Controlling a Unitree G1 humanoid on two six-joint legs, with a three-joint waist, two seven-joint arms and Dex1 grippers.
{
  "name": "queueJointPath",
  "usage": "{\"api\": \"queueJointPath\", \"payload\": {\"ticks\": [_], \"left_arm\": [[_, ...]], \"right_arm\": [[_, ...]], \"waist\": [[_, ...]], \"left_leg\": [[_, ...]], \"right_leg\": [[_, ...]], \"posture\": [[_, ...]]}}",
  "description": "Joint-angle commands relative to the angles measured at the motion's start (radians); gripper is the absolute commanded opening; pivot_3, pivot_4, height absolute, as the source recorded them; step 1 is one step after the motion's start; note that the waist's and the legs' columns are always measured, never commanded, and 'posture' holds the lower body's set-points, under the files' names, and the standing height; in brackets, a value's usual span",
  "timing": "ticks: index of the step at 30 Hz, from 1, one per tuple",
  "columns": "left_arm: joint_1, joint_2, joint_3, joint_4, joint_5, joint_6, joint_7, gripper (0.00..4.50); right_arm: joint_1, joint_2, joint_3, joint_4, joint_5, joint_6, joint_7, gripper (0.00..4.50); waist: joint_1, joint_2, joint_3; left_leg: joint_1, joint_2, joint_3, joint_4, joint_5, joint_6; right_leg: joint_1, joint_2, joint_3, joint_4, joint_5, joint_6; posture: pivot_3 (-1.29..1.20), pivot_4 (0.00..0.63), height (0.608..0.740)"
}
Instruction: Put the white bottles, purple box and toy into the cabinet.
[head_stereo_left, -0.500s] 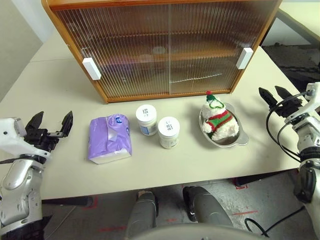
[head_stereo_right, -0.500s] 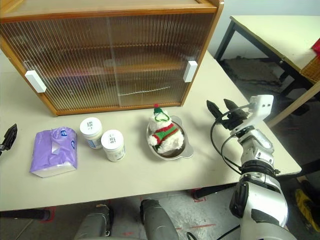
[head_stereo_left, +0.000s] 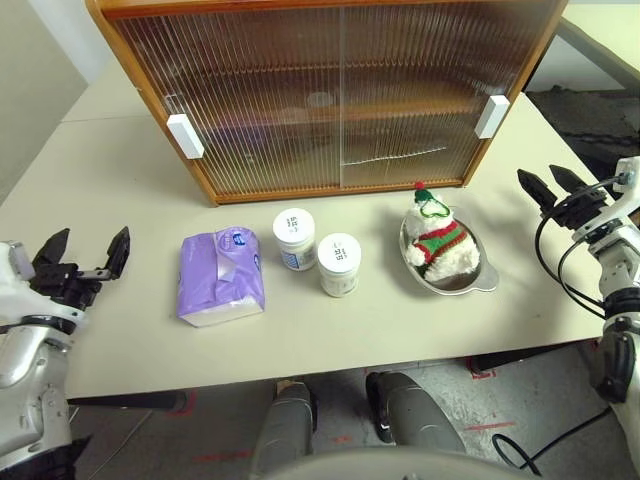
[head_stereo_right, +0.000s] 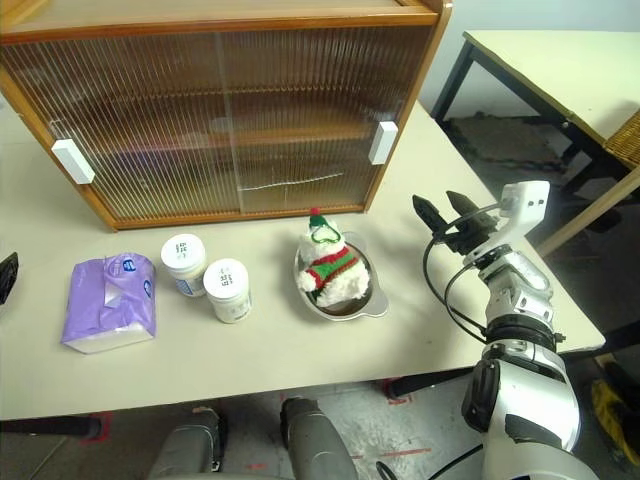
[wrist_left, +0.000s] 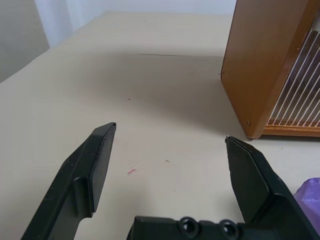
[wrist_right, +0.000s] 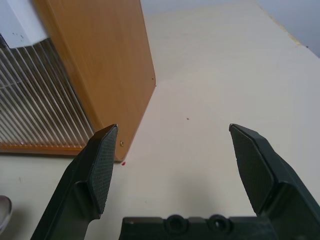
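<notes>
Black fingers of the left gripper (head_stereo_left: 84, 252) were spread wide and empty at the near left edge of the table (head_stereo_left: 120, 180), and those of the right gripper (head_stereo_left: 551, 188) were spread just as wide and empty over its right edge. Between them, in a row, the purple box (head_stereo_left: 220, 276) was seen lying nearest the left gripper, then the two white bottles (head_stereo_left: 316, 250) standing close together, then the toy (head_stereo_left: 437, 241) resting in a metal dish (head_stereo_left: 470, 281). Behind the row stood the cabinet (head_stereo_left: 330, 95), its two ribbed doors shut and its white handles (head_stereo_left: 184, 136) at the outer edges. Nothing had been put inside yet, so a door was judged to be the first thing to be slid aside; a handle would best be met squarely by the fingers and pushed along the track toward the middle, level, so that the cabinet was not dragged across the table. Against the frame half a second before, the left gripper was found lower and further out to the left, away from the box, while the right gripper and all the things were found where they had been.
</notes>
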Motion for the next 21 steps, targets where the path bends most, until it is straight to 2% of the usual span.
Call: {"api": "queueJointPath", "payload": {"ticks": [1,5,7,10,14,17,21], "left_arm": [[0.011,0.037,0.056,0.063,-0.032,-0.012,-0.048,4.5],[0.014,0.065,0.108,0.058,-0.071,-0.003,-0.068,4.5],[0.013,0.069,0.093,0.007,-0.086,0.021,-0.073,4.5],[-0.006,0.091,0.051,-0.05,-0.104,0.072,-0.092,4.5],[-0.067,0.12,0.022,-0.097,-0.125,0.143,-0.074,3.59],[-0.126,0.135,0.002,-0.124,-0.124,0.185,-0.047,2.54],[-0.214,0.145,-0.062,-0.126,-0.094,0.22,-0.022,1.1]], "right_arm": [[0.035,0.014,0.024,-0.058,0.019,0.063,0.072,4.45],[0.075,-0.011,0.051,-0.178,0.076,0.228,0.251,4.45],[0.098,-0.046,0.075,-0.31,0.121,0.35,0.347,4.45],[0.143,-0.063,0.11,-0.543,0.186,0.5,0.392,4.45],[0.183,-0.042,0.164,-0.833,0.256,0.64,0.342,4.5],[0.173,-0.007,0.178,-0.952,0.304,0.706,0.28,4.5],[0.169,0.01,0.201,-1.055,0.35,0.768,0.234,4.5]], "waist": [[-0.003,0.0,0.0],[-0.002,-0.001,-0.001],[-0.003,0.001,-0.002],[-0.001,0.001,-0.002],[-0.013,-0.002,-0.003],[-0.022,-0.003,-0.003],[-0.027,-0.003,-0.004]], "left_leg": [[0.0,0.0,0.0,0.0,0.0,0.0],[0.0,0.0,0.0,0.0,-0.001,0.0],[-0.001,0.0,0.001,0.001,-0.001,0.0],[-0.003,-0.002,0.004,0.006,-0.001,0.0],[-0.001,-0.001,0.004,0.011,-0.001,0.001],[0.002,-0.001,0.004,0.014,-0.001,0.001],[0.001,-0.001,0.004,0.018,-0.001,0.001]], "right_leg": [[0.0,0.0,0.0,0.0,0.0,0.0],[0.0,0.002,0.0,0.0,0.0,-0.001],[0.0,0.002,0.0,0.0,0.0,-0.001],[0.0,0.005,0.0,0.0,0.0,0.001],[0.004,0.01,0.0,0.0,0.002,-0.001],[0.006,0.012,0.0,0.0,-0.001,0.006],[0.006,0.012,-0.001,0.001,0.0,0.008]], "posture": [[-0.08,0.123,0.74],[-0.09,0.111,0.74],[-0.12,0.106,0.74],[-0.14,0.113,0.74],[-0.13,0.112,0.74],[-0.13,0.109,0.74],[-0.14,0.103,0.74]]}}
